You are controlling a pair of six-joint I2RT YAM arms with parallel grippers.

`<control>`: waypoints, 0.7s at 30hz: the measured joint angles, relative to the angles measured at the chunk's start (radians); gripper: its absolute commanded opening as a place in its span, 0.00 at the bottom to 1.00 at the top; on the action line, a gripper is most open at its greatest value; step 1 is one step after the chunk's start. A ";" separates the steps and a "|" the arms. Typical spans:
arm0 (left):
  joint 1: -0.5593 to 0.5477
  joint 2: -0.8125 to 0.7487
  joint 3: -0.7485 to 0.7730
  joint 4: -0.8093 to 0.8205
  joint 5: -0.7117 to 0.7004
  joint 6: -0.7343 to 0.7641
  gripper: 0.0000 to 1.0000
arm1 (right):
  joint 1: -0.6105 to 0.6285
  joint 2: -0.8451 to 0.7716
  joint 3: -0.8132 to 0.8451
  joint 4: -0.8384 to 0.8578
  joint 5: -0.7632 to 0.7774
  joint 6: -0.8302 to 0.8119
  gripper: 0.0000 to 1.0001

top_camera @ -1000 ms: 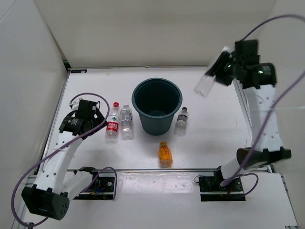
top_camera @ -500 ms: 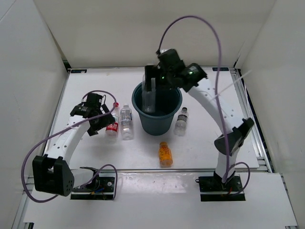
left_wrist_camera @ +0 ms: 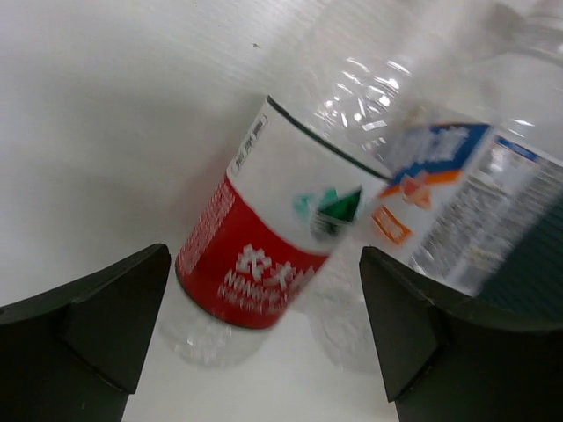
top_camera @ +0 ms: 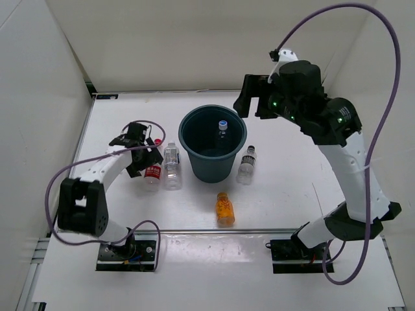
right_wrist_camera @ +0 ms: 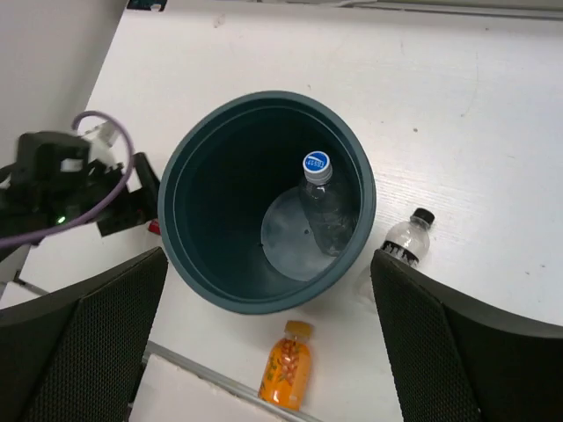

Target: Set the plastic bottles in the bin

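One bin (top_camera: pixel 211 170), four clear bottles (top_camera: pixel 171 165) and one orange bottle (top_camera: pixel 224 208).

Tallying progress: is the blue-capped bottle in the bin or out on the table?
In. The blue-capped bottle sits inside the bin, base on the bin's floor, leaning against the inner wall.

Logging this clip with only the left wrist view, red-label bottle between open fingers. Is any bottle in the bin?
Observer: Yes, one clear blue-capped bottle sits cap-up inside the bin.
Operator: Is the right gripper holding anything?
Observer: No, the right gripper is open and empty, looking down at the bin.
Operator: How many bottles lie on the table?
Observer: Four: the red-label bottle, a clear bottle beside it, a black-capped bottle and an orange bottle.
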 measured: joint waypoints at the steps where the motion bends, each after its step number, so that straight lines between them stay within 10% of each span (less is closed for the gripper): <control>1: 0.000 0.034 0.002 0.011 -0.001 0.003 1.00 | 0.003 -0.007 0.011 -0.014 0.000 -0.001 1.00; 5: 0.000 0.202 0.018 0.036 -0.008 0.018 0.96 | 0.003 0.003 0.018 -0.072 0.000 -0.004 1.00; 9: -0.001 0.249 0.028 0.034 -0.021 0.023 0.58 | 0.002 0.029 0.016 -0.118 0.000 -0.004 1.00; 21: -0.032 -0.048 0.427 -0.155 -0.155 -0.075 0.60 | -0.156 -0.056 -0.266 -0.143 -0.002 0.102 1.00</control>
